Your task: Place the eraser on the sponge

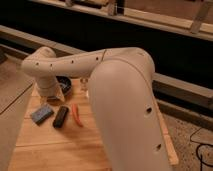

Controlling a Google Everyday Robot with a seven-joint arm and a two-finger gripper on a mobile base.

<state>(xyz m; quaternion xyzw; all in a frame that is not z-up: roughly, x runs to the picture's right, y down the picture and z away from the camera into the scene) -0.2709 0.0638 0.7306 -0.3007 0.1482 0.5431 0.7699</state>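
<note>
The eraser, a small black oblong block, lies on the wooden table left of centre. Just to its left lies the blue-grey sponge, close to it but apart. My gripper hangs at the end of the white arm, well above the table just behind the sponge and the eraser. It is pale against the arm and nothing shows in it.
A thin orange-red curved object lies right of the eraser. A dark round bowl and a small clear container stand behind. The arm's big white link fills the table's right side. The table's left edge runs beside the sponge.
</note>
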